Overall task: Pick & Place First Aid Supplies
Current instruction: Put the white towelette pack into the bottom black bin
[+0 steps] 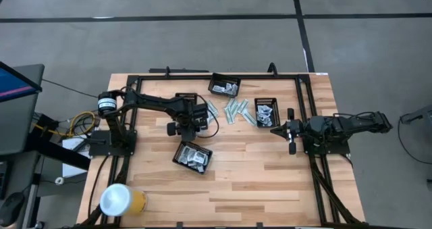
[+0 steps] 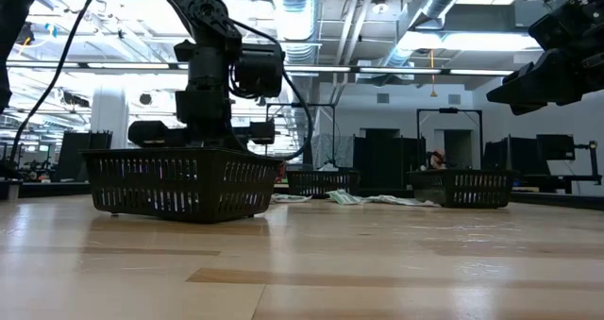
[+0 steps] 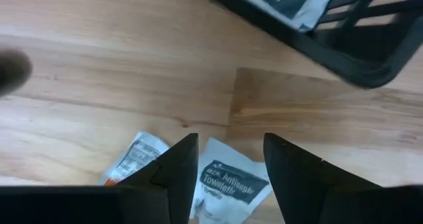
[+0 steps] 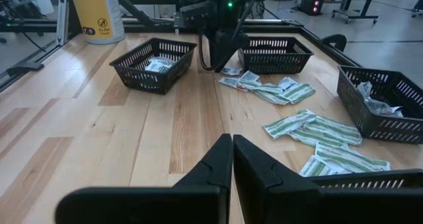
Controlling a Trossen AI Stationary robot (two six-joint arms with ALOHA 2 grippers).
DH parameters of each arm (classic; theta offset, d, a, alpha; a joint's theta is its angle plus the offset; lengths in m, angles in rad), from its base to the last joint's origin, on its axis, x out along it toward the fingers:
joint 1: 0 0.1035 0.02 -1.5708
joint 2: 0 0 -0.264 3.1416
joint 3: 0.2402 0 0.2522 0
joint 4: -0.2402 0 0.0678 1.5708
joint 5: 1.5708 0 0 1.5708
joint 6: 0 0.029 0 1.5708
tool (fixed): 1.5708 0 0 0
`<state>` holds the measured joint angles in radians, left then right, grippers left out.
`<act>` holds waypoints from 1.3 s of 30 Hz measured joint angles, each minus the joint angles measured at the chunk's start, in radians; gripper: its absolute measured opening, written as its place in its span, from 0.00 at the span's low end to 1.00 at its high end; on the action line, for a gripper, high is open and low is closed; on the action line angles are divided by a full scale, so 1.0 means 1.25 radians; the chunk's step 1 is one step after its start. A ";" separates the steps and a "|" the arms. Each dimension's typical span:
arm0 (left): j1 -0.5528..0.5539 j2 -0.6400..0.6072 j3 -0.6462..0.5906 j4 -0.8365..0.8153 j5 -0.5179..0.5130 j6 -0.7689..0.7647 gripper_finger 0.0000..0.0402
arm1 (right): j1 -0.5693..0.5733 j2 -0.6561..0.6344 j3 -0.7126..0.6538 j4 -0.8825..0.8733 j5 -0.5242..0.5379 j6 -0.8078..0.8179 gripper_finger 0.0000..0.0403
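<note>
Three trays (image 1: 194, 156), bare board beyond, left hand (image 3: 228, 168) spread

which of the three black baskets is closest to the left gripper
The basket standing alone toward the table's front, just below the left gripper in the high view. The other two baskets sit farther back and to the right, past the loose packets.

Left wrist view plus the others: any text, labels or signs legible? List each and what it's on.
"Antiseptic Towelette": white sachet on the table between the left pincer's open fingers.
Neighbouring sachet: fine print, too small to read.
Packet in the black tray: lettering cut off and blurred.
Yellow canister: round symbol, words unreadable.
Green-white strips: unreadable.
</note>
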<state>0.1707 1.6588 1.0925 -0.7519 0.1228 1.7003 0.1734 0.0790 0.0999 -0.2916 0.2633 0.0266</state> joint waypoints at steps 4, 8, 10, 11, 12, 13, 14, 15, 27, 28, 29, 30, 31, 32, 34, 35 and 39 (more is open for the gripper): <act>0.000 0.000 -0.001 0.006 0.001 0.000 0.43 | 0.000 0.000 0.000 0.000 0.000 0.000 0.02; 0.000 0.000 -0.001 0.007 0.001 0.000 0.43 | 0.000 0.000 0.000 0.000 0.000 0.000 0.02; 0.000 0.000 -0.002 0.008 0.001 -0.001 0.43 | 0.000 0.000 0.000 0.000 0.000 0.000 0.02; 0.000 0.000 -0.001 0.008 0.002 -0.002 0.43 | 0.000 0.000 0.000 0.000 0.000 0.000 0.02; 0.000 0.000 -0.001 0.008 0.002 -0.004 0.43 | 0.000 0.000 0.000 0.000 0.000 0.000 0.02; 0.000 0.000 -0.001 0.007 0.002 -0.005 0.42 | 0.000 0.000 0.000 0.000 0.000 0.000 0.02; 0.000 0.000 -0.001 0.007 0.002 -0.005 0.42 | 0.000 0.000 0.000 0.000 0.000 0.000 0.02; 0.000 0.000 -0.001 0.007 0.002 -0.005 0.42 | 0.000 0.000 0.000 0.000 0.000 0.000 0.02; 0.000 -0.001 -0.002 0.003 0.006 -0.006 0.33 | 0.000 0.000 0.000 0.000 0.000 0.000 0.02; 0.000 -0.001 -0.002 0.002 0.006 -0.006 0.32 | 0.000 0.000 0.000 0.000 0.000 0.000 0.02; 0.000 -0.001 -0.002 0.001 0.006 -0.006 0.32 | 0.000 0.000 0.000 0.000 0.000 0.000 0.02; 0.000 -0.001 -0.002 0.000 0.006 -0.006 0.31 | 0.000 0.000 0.000 0.000 0.000 0.000 0.02; 0.000 -0.001 -0.002 0.000 0.006 -0.006 0.31 | 0.000 0.000 0.000 0.000 0.000 0.000 0.02; 0.000 -0.001 -0.002 0.000 0.006 -0.006 0.30 | 0.000 0.000 0.000 0.000 0.000 0.000 0.02; 0.000 -0.001 -0.002 0.000 0.006 -0.006 0.29 | 0.000 0.000 0.000 0.000 0.000 0.000 0.02; 0.000 -0.001 -0.002 0.000 0.006 -0.006 0.29 | 0.000 0.000 0.000 0.000 0.000 0.000 0.02; 0.000 -0.001 -0.010 0.001 0.010 -0.006 0.28 | 0.000 0.000 0.000 0.000 0.000 0.000 0.02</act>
<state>0.1707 1.6573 1.0803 -0.7511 0.1358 1.6932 0.1734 0.0789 0.1000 -0.2915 0.2631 0.0268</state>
